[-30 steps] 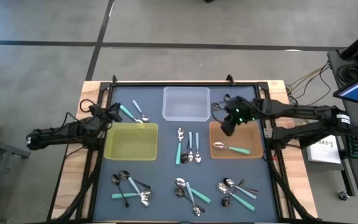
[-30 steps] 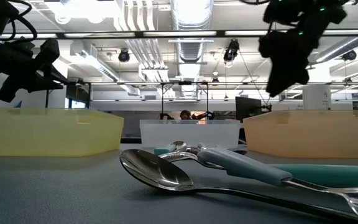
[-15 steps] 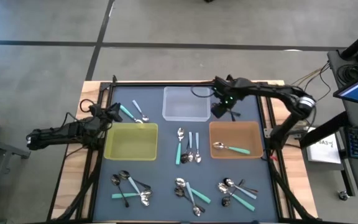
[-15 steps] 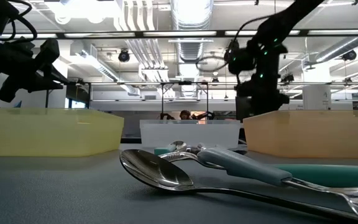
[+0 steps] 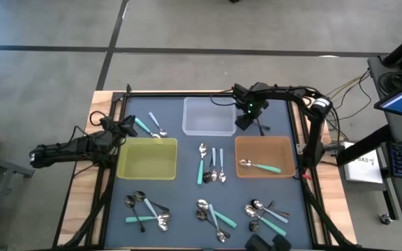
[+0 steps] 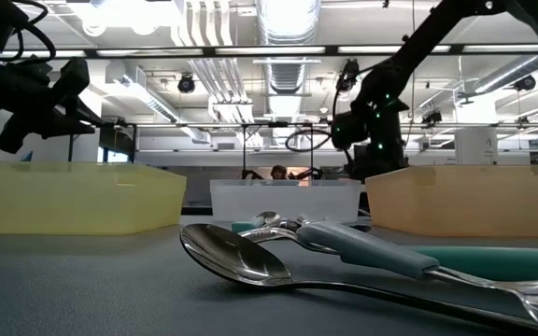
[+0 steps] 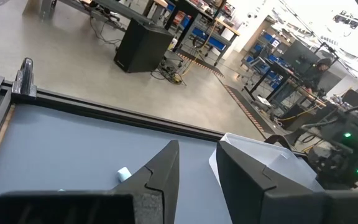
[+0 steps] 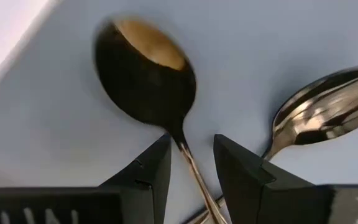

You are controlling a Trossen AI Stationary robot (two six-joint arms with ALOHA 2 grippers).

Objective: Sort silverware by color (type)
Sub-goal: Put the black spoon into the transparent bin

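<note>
Two arms share the dark table (image 5: 180, 202) we look down on, and we can see a few printed letters on the white sheet to the right of the table and on the right gripper.

We see the right gripper (image 8: 190, 163) low over the mat beside the clear tray (image 5: 209, 116), just behind the orange-brown tray (image 5: 288, 150). Its fingers (image 8: 146, 174) stand a little apart, straddling the thin stem of a dark spoon (image 8: 146, 78) that lies on the mat; a shiny spoon (image 8: 325, 111) lies right beside it, their handles crossing. We cannot tell whether the fingers touch the stem.

A second ago that gripper hung over the orange-brown tray's back edge; since then it has swung across to the spot by the clear tray, and its fingers have drawn closer together.

We find the left gripper (image 7: 194, 165) waiting at the table's left side behind the yellow tray (image 5: 147, 158), its fingers slightly parted on nothing, unchanged from before.

Most of the silverware (image 5: 212, 164) lies in small heaps on the mat, as before; one teal-handled spoon (image 5: 259, 166) lies in the orange-brown tray.
</note>
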